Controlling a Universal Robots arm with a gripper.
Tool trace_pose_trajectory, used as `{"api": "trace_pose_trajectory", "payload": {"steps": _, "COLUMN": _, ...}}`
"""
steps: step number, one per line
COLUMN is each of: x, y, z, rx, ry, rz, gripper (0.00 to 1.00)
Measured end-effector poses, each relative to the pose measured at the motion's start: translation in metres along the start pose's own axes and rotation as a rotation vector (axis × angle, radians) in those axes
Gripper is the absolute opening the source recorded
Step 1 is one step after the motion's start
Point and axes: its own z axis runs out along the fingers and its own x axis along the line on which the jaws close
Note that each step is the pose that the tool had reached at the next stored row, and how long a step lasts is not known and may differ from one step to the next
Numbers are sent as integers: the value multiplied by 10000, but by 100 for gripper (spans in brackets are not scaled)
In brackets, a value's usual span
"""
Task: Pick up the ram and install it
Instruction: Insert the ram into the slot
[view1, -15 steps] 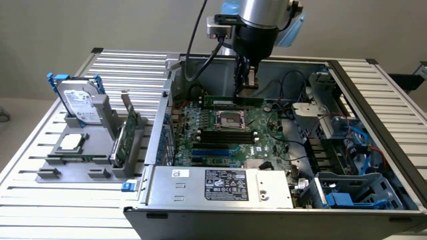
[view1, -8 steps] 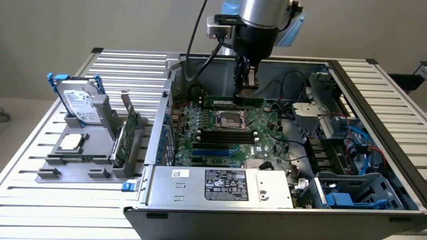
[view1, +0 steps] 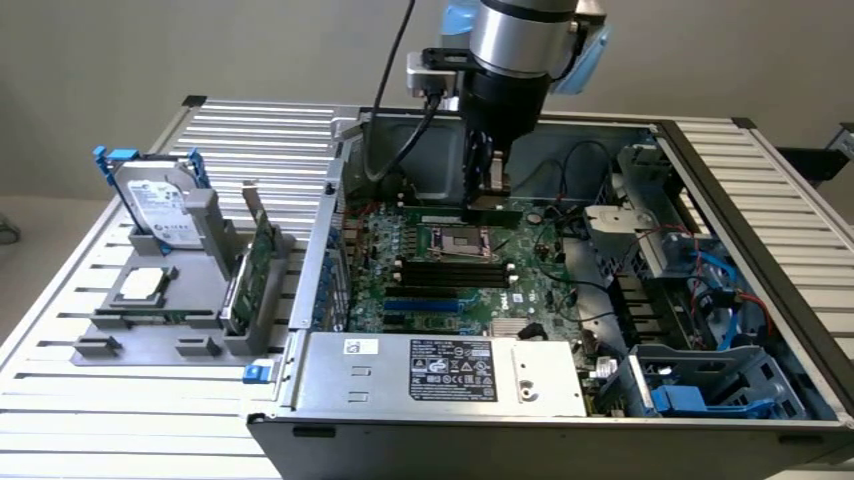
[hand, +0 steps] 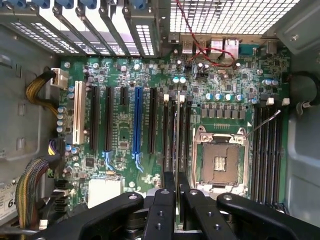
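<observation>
My gripper (view1: 489, 198) reaches down into the open computer case (view1: 334, 190) and is shut on the ram (view1: 493, 214), a thin green stick held on edge just above the motherboard (view1: 454, 290). In the wrist view the ram (hand: 177, 135) appears edge-on between the two black fingers (hand: 164, 205). It runs along the black memory slots (hand: 170, 130) beside the CPU socket (hand: 220, 162). Whether it touches a slot I cannot tell. The gripper (hand: 176, 200) stands over that group of slots.
A second set of memory slots (hand: 267, 150) lies on the other side of the socket. On the exterior view's left, a grey stand (view1: 160, 320) holds a hard drive (view1: 158, 205) with blue rails and a green expansion card (view1: 256, 270). The power supply (view1: 441, 370) sits at the case's near edge.
</observation>
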Motion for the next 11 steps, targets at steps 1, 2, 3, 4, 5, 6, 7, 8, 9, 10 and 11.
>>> {"api": "trace_pose_trajectory", "payload": {"steps": 1, "x": 9, "y": -1, "z": 18, "rx": -1, "ry": -1, "rz": 0, "gripper": 14}}
{"api": "trace_pose_trajectory", "payload": {"steps": 2, "x": 20, "y": -2, "z": 37, "rx": -2, "ry": -1, "rz": 0, "gripper": 14}}
{"api": "trace_pose_trajectory", "payload": {"steps": 3, "x": 33, "y": -3, "z": 55, "rx": -2, "ry": -1, "rz": 0, "gripper": 14}}
{"api": "trace_pose_trajectory", "payload": {"steps": 4, "x": 48, "y": -4, "z": 74, "rx": -2, "ry": -4, "rz": 0, "gripper": 14}}
{"api": "trace_pose_trajectory", "payload": {"steps": 5, "x": 62, "y": -6, "z": 92, "rx": -1, "ry": -5, "rz": 0, "gripper": 14}}
{"api": "trace_pose_trajectory", "payload": {"steps": 6, "x": 77, "y": -7, "z": 112, "rx": -1, "ry": -7, "rz": 0, "gripper": 14}}
{"api": "trace_pose_trajectory", "payload": {"steps": 7, "x": 88, "y": -8, "z": 130, "rx": -1, "ry": -8, "rz": -1, "gripper": 14}}
{"api": "trace_pose_trajectory", "payload": {"steps": 8, "x": 98, "y": -9, "z": 148, "rx": -1, "ry": -7, "rz": 0, "gripper": 14}}
{"api": "trace_pose_trajectory", "payload": {"steps": 9, "x": 106, "y": -11, "z": 167, "rx": 0, "ry": -8, "rz": 0, "gripper": 14}}
{"api": "trace_pose_trajectory", "payload": {"steps": 10, "x": 113, "y": -12, "z": 184, "rx": -1, "ry": -7, "rz": 0, "gripper": 14}}
{"api": "trace_pose_trajectory", "payload": {"steps": 11, "x": 117, "y": -13, "z": 203, "rx": -1, "ry": -7, "rz": 1, "gripper": 14}}
